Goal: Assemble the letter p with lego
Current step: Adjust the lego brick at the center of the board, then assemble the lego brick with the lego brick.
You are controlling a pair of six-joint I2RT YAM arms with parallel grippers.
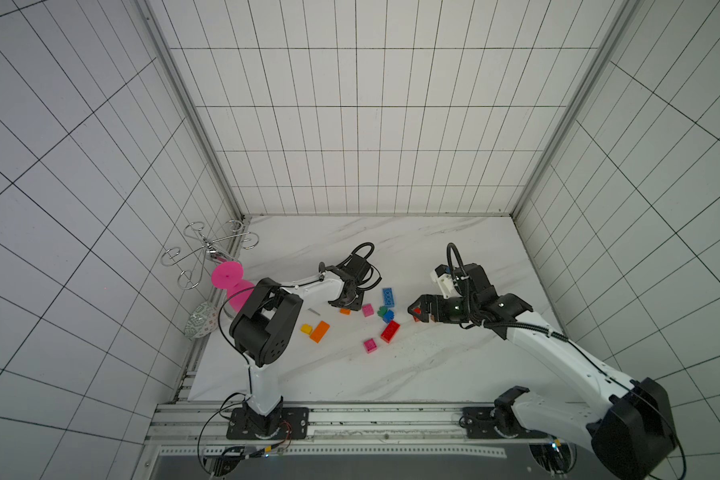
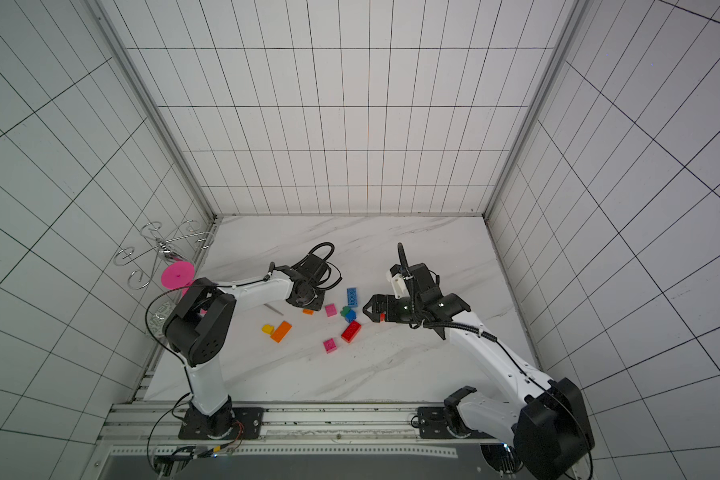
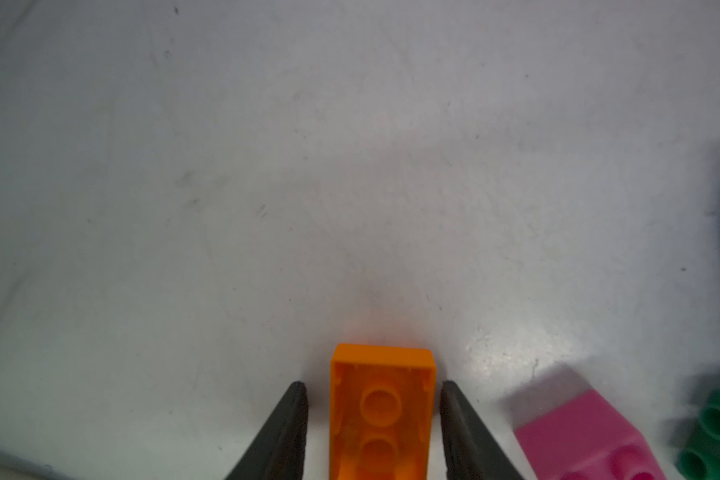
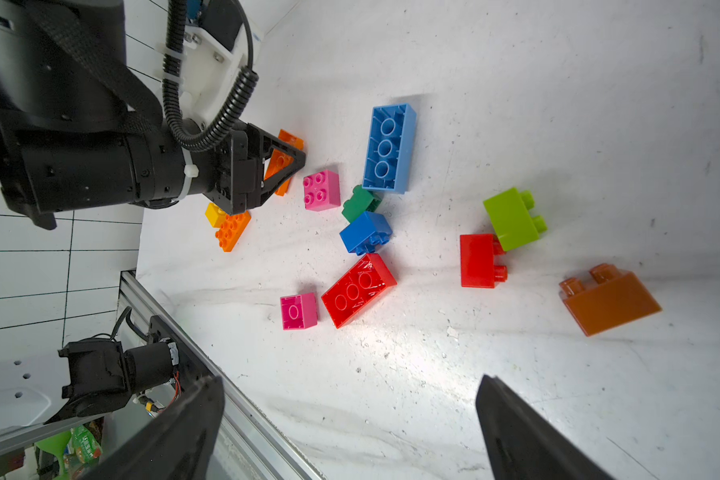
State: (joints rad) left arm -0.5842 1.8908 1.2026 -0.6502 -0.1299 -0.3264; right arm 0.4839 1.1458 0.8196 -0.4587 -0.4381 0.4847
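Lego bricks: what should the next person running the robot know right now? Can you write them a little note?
The left gripper is open, jaws either side of the small orange brick with a thin gap on each side.
The right gripper is wide open and empty above the table.
The long blue brick, long red brick, lime brick, brown brick and the others lie scattered on the table.
Done: no P shape yet.
Left: gather the bricks and build the whole letter.

lego loose on tabletop | small orange brick underside showing | long blue brick, long red brick upside down
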